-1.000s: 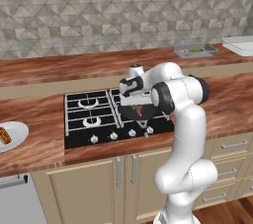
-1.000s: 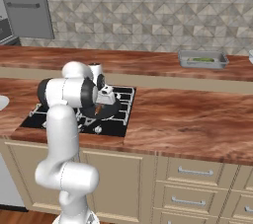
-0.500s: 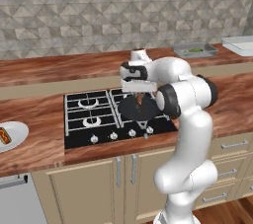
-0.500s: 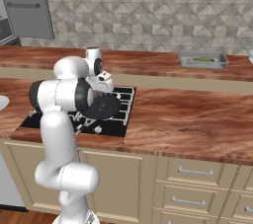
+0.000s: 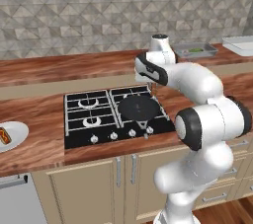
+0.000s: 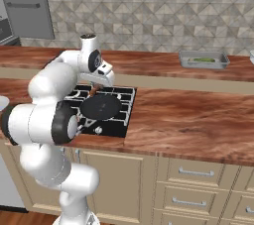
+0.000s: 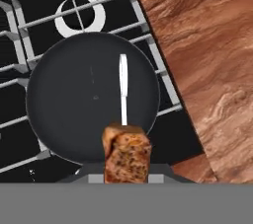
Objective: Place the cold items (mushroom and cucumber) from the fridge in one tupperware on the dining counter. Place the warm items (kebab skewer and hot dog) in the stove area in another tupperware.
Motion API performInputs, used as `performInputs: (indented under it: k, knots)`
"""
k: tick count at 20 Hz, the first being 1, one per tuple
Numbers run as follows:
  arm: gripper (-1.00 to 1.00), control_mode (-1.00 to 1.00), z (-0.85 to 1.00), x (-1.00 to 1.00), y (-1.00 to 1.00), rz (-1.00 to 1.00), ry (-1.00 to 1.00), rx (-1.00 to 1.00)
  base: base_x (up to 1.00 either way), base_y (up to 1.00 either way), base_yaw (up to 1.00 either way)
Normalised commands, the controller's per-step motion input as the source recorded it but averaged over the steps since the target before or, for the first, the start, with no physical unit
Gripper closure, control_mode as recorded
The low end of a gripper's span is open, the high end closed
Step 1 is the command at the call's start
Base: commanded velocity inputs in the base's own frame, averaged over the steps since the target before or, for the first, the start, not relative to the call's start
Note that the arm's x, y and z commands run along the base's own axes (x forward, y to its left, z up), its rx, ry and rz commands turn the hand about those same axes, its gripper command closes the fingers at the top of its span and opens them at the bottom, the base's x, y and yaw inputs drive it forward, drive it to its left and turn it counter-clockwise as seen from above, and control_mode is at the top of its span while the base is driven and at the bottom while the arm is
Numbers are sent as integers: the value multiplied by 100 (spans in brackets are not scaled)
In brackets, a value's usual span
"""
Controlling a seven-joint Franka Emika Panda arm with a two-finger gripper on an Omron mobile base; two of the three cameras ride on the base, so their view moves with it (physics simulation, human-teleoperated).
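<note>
Stove (image 5: pixel 99 114) lies directly under the hand, and on its near burner sits the pan (image 7: pixel 93 97), a round dark dish with nothing in it; in the hand view it spreads just beyond the fingertips. Off to the hand's far right, on the back of the counter (image 6: pixel 188 120), stands a grey tray (image 6: pixel 204 60) with something green in it, too small to name. Well to the hand's left, a white plate (image 5: pixel 15 134) at the counter's edge carries the hot dog (image 5: pixel 4 135). A shallow white tub (image 5: pixel 239 45), probably the tupperware for the warm food, shows beyond the tray, farthest from the hand; what it holds cannot be seen.

The gripper (image 6: pixel 93 90) is closed only partway on the skewer (image 7: pixel 126 154), which hangs above the pan: brown meat between the fingers, pale stick pointing away over the pan.

I judge the skewer light and stiff along its stick, though the meat chunks may be soft and greasy and could slide or turn under a pinch. A hold on the meat near the middle should keep it balanced; gripping the bare thin stick would likely let it swivel.
</note>
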Motion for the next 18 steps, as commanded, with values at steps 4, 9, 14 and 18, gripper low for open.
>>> performInputs:
  k: [4, 9, 14, 18]
  knots:
    - [100, -100, 83, -100, -11, 0, -17, 0, 0, 0, 0]
    - [100, -100, 45, -100, 0, 0, 2, -1, 0, 0, 0]
    - [100, -100, -15, -24, -9, -2, 30, -2, 0, 0, 0]
    - [100, -100, -30, -1, -1, -2, 18, -1, 0, 0, 0]
